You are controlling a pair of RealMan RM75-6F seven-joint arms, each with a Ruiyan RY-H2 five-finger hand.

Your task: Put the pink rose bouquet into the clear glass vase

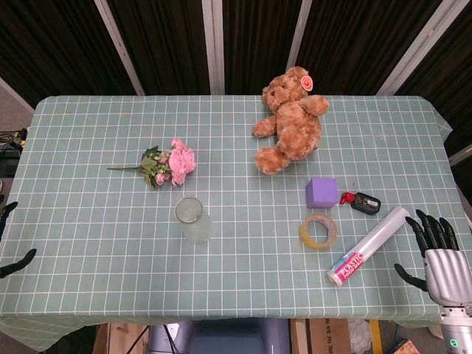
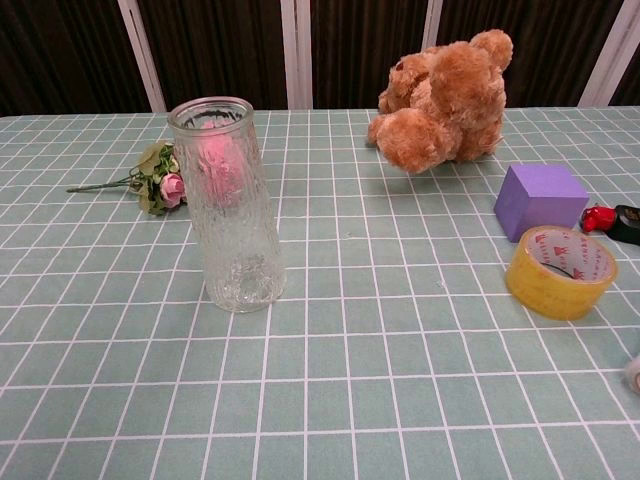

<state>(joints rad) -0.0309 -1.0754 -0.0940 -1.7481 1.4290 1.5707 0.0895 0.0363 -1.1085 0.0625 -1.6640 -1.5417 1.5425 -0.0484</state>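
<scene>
Silver robot hand [image 1: 441, 254], black fingers [image 1: 434, 227]

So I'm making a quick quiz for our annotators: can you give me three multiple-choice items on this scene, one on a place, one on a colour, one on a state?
1. Where does the pink rose bouquet lie?
A. inside the vase
B. on the table behind the clear glass vase
C. on the teddy bear

2. What colour is the foam block near the tape roll?
A. purple
B. orange
C. white

3. How is the right hand at the table's edge?
A. holding the bouquet
B. gripping the vase
C. empty, fingers apart

Answers:
1 B: the head view shows the bouquet flat on the cloth, beyond the vase and apart from it.
2 A: both views show a purple block.
3 C: the head view shows it touching nothing, beside the plastic-wrap tube.
</scene>
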